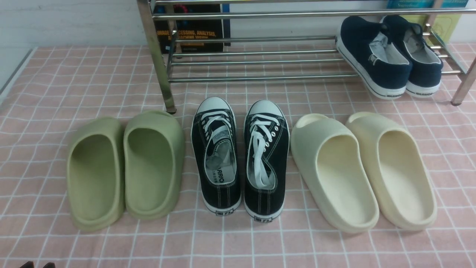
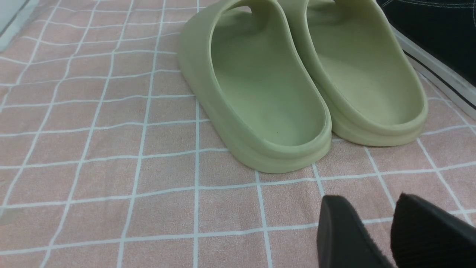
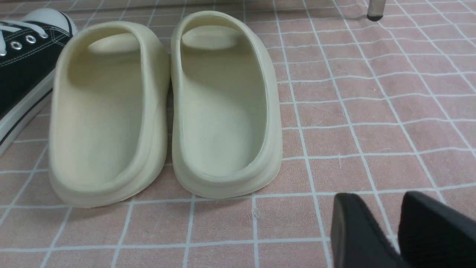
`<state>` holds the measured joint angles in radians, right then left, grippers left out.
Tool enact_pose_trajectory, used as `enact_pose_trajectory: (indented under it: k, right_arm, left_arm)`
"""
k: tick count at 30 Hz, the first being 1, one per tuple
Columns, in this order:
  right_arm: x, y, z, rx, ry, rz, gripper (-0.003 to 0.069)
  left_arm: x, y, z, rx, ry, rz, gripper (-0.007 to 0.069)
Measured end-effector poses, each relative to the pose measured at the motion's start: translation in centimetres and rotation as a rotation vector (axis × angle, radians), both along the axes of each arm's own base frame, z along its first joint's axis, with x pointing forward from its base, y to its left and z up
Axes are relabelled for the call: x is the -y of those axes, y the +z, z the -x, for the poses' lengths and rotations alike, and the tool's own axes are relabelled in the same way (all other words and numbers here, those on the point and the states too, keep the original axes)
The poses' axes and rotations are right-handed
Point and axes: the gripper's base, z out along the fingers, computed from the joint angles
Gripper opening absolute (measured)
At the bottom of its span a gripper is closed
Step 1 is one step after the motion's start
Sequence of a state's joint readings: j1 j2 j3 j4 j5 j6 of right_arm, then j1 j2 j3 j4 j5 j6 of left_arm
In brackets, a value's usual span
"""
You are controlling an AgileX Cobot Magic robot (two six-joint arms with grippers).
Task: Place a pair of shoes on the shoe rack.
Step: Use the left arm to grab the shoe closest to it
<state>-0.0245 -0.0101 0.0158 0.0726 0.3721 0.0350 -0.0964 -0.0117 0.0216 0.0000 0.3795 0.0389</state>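
As both robot grippers' fingers (image 2: pixel 344 223) (image 3: pixel 357 223) stand slightly parted and empty, black canvas sneakers (image 1: pixel 215 156) sit side by side before the chrome shoe rack (image 1: pixel 260 77), between green (image 1: pixel 154 163) and cream slides (image 1: pixel 334 175).

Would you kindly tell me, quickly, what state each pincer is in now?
Left pincer: open a little, nothing between its fingertips.
Right pincer: also open a little, holding nothing.

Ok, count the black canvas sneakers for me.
2: the left sneaker and the right sneaker, side by side on the table, between the green and cream slides.
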Motion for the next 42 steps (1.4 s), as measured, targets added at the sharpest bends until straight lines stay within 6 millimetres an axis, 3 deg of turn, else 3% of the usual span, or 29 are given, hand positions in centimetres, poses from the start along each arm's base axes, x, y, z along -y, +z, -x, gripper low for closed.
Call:
enact_pose_trajectory:
  k: [23, 27, 34, 37, 42]
  right_arm:
    - [0.0, 0.0, 0.0, -0.001, 0.0, 0.0, 0.023]
    - [0.0, 0.0, 0.0, -0.001, 0.0, 0.0, 0.0236]
    - [0.0, 0.0, 0.0, -0.001, 0.0, 0.0, 0.0237]
    - [0.0, 0.0, 0.0, -0.001, 0.0, 0.0, 0.0237]
    - [0.0, 0.0, 0.0, -0.001, 0.0, 0.0, 0.0237]
  left_arm:
    - [0.0, 0.1, -0.1, 0.02, 0.0, 0.002, 0.0239]
    - [0.0, 1.5, -0.4, 0.186, 0.0, 0.024, 0.0239]
    - [-0.1, 6.1, 0.3, 0.7, 0.002, 0.076, 0.0239]
    - [-0.1, 6.9, 0.7, 0.806, 0.003, 0.086, 0.0239]
    - [-0.3, 9.0, 2.3, 1.078, -0.031, 0.28, 0.0239]
